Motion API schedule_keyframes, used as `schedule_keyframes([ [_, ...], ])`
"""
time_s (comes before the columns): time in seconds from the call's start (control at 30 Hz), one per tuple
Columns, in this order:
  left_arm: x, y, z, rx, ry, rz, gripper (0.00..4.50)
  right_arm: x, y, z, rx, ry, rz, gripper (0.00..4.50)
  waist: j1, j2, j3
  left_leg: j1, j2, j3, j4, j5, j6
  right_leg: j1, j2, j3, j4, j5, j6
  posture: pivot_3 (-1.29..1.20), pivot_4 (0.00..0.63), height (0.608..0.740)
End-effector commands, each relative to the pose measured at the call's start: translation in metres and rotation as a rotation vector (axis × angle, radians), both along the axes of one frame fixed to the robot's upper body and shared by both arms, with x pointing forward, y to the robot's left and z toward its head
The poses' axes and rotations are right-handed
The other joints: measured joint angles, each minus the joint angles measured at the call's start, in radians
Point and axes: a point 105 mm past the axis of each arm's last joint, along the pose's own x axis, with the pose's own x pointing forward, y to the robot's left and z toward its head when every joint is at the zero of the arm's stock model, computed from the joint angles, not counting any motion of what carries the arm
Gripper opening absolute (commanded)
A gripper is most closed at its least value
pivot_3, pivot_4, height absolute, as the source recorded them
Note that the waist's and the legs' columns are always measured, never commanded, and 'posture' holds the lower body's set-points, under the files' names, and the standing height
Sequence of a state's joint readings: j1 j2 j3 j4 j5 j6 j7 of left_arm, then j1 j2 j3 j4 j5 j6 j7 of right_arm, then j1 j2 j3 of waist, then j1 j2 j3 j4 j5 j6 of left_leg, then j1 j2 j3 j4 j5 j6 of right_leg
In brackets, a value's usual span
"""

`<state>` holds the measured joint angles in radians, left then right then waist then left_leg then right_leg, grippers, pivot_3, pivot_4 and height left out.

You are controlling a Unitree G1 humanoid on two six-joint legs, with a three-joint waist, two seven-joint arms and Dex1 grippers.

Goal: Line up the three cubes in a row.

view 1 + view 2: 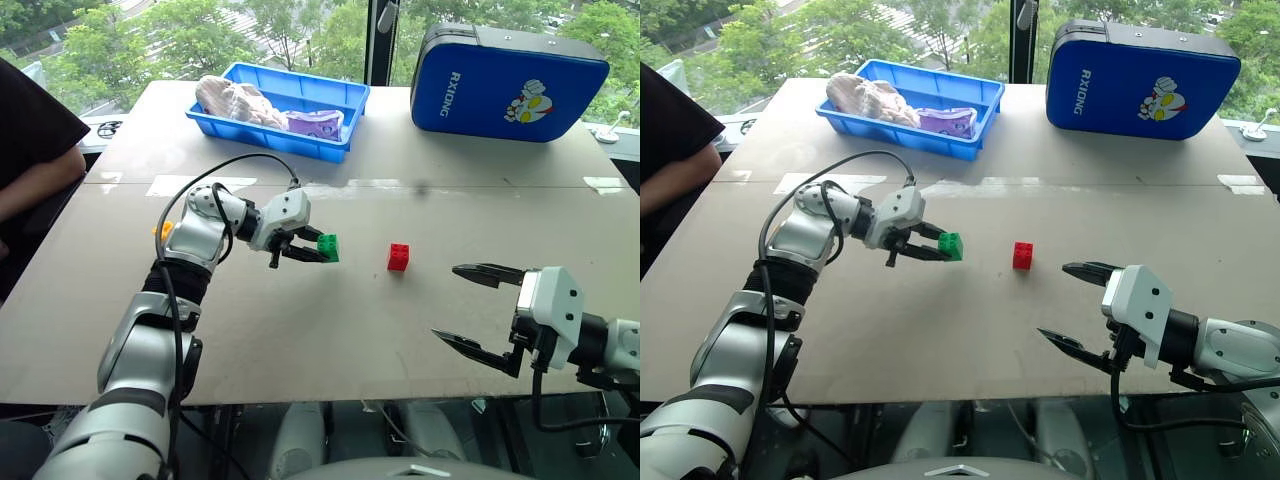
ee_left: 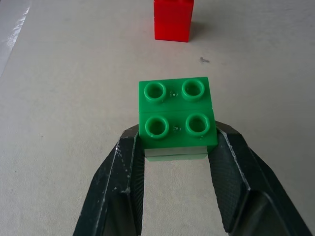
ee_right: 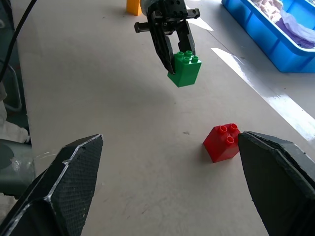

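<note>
From the head camera I saw my left hand point(image 1: 312, 250) clamped on the green cube point(image 1: 328, 247), holding it above the counter point(image 1: 300, 330), left of the red cube point(image 1: 398, 257), which sat on the counter well apart from it. A sliver of the yellow-orange cube point(image 1: 163, 231) peeked out behind my left forearm. My right hand point(image 1: 470, 310) hung near the counter's front edge, fingers spread wide and empty. At the back stood a blue tray point(image 1: 300, 140) and a blue case point(image 1: 505, 85).

My left wrist camera gave me the green cube's four studs and both fingers point(image 2: 123, 187) pressing its sides, the red cube ahead.

My right wrist camera showed the green cube off the counter, and the yellow-orange cube point(image 3: 133, 6) beyond the left hand.
</note>
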<state>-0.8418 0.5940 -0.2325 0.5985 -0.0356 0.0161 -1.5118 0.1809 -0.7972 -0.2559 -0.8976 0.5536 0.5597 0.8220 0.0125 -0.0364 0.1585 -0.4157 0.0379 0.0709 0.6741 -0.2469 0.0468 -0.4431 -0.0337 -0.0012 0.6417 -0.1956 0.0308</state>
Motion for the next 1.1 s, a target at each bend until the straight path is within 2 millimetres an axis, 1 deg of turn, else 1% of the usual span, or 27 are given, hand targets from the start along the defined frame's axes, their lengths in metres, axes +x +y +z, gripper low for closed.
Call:
schedule_keyframes([
  [0.03,-0.001,-0.001,0.000,0.032,-0.033,-0.041,1.26,0.000,-0.001,0.008,-0.006,-0.055,-0.006,4.50,0.001,0.000,0.000,0.000,0.000,0.000,0.000,0.000,0.000,0.000,0.000,0.000,0.000,0.000,0.000,0.00,0.150,0.740],
  [0.37,0.004,0.000,-0.010,0.070,-0.047,-0.051,1.26,-0.002,0.000,0.007,0.000,-0.057,-0.026,4.50,0.002,0.000,0.000,0.000,0.000,0.000,0.001,0.000,0.000,0.000,0.000,0.000,0.000,0.000,0.000,0.00,0.150,0.740],
  [0.57,0.011,-0.006,-0.009,0.062,-0.068,-0.045,1.26,-0.002,0.000,0.007,0.003,-0.058,-0.034,4.50,0.003,0.000,0.000,0.000,0.000,0.000,0.002,0.000,0.000,0.001,0.000,-0.001,0.000,0.000,0.000,0.00,0.150,0.740],
  [0.9,0.013,-0.011,-0.013,0.064,-0.071,-0.063,1.26,-0.003,-0.002,0.007,0.000,-0.059,-0.039,4.50,0.004,0.000,0.000,0.001,0.000,0.000,0.003,0.000,0.000,0.003,-0.001,-0.001,0.000,0.000,0.000,0.00,0.150,0.740],
  [0.93,0.014,-0.011,-0.012,0.061,-0.077,-0.059,2.29,-0.003,-0.002,0.007,0.000,-0.059,-0.039,4.50,0.003,0.000,0.000,0.001,0.000,0.000,0.003,0.000,0.000,0.003,-0.001,-0.001,0.000,0.000,0.000,0.00,0.150,0.740],
  [0.97,0.015,-0.010,-0.011,0.060,-0.080,-0.056,2.58,-0.003,-0.002,0.007,0.000,-0.059,-0.039,4.50,0.002,0.000,0.000,0.001,0.000,0.000,0.003,0.000,0.000,0.004,-0.001,-0.001,0.000,0.000,0.000,0.00,0.150,0.740],
  [1.07,0.016,-0.008,-0.007,0.046,-0.083,-0.041,4.15,-0.003,-0.002,0.008,0.001,-0.061,-0.040,4.50,0.001,0.000,0.000,0.001,0.000,-0.001,0.003,0.000,0.000,0.003,-0.001,-0.001,0.000,0.000,0.000,0.00,0.150,0.740],
  [1.1,0.015,-0.005,-0.004,0.031,-0.084,-0.037,4.43,-0.003,-0.002,0.008,0.005,-0.062,-0.040,4.50,0.001,0.000,0.000,0.001,0.000,-0.001,0.003,0.000,0.000,0.003,-0.001,-0.001,0.000,0.000,0.000,0.00,0.150,0.740],
])
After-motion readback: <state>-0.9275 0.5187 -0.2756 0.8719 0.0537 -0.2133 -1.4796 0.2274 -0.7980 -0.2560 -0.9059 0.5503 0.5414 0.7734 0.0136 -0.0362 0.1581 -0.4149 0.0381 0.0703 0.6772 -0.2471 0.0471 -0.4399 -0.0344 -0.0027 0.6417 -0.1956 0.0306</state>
